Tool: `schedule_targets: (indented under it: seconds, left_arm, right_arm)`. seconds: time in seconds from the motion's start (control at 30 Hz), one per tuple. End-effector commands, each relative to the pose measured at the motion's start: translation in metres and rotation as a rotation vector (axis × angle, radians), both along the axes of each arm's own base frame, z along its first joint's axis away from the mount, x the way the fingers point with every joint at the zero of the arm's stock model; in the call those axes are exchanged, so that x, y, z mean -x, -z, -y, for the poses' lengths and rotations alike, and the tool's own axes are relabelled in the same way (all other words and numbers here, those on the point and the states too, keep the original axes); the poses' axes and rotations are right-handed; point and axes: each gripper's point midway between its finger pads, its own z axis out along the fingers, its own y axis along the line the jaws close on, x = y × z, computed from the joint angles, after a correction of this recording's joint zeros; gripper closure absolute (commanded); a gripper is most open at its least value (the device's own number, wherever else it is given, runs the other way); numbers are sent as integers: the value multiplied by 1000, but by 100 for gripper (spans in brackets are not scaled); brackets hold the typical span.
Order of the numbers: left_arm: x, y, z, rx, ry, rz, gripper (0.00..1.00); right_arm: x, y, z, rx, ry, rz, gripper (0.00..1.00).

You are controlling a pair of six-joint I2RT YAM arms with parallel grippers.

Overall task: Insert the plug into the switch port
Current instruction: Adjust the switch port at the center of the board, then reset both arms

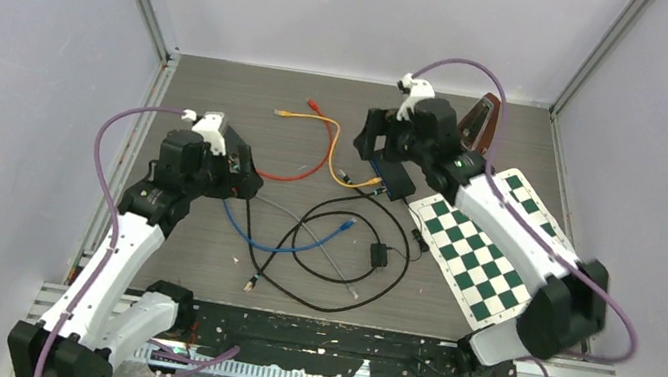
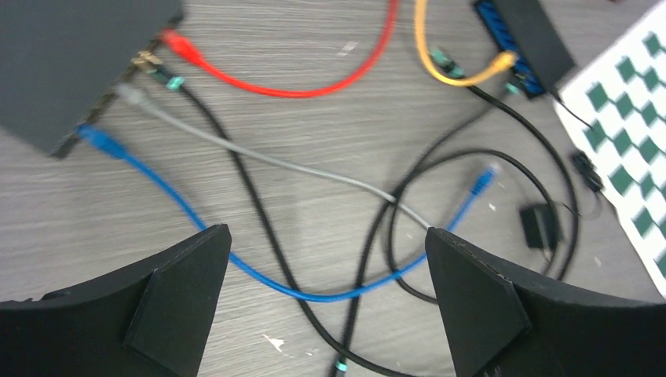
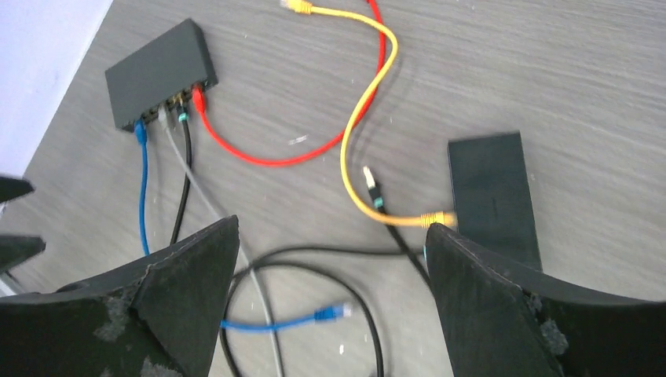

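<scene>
Two arms above a bench (image 1: 224,90) of network cables, left gripper (image 2: 327,232) and right gripper (image 3: 332,225) both released.

Top view: a black switch (image 1: 399,183) lies just beside the right gripper, with a yellow plug (image 1: 375,184) at its left end. The yellow cable (image 1: 306,117) loops away towards the back, crossing a red cable (image 1: 291,178). A green checkerboard (image 1: 477,252) lies right of the switch. Left wrist view: the jaws are spread wide with nothing between them. A second switch (image 2: 71,55) at top left has red, grey, blue and black cables plugged in, and the yellow plug meets the first switch's blue port face at top right. Right wrist view: the jaws are wide and empty. The yellow plug touches the switch's near left corner, with a loose black plug (image 3: 371,186) just beside it.
</scene>
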Motion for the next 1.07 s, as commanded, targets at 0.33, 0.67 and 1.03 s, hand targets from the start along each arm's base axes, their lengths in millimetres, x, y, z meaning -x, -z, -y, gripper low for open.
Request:
schedule_targets:
  seconds: [0.33,0.67,1.03]
  left_arm:
    - [53,-58,42,116,325,345,1]
    - [52,-52,35,81,306,355,1]
    - [50,-52,33,65,296,354,1]
  right_arm:
    - [130,3,83,-28,118,83,5]
    - [137,5,97,-21,153,104,5]
    - [135,3,96,-31,154,117,5]
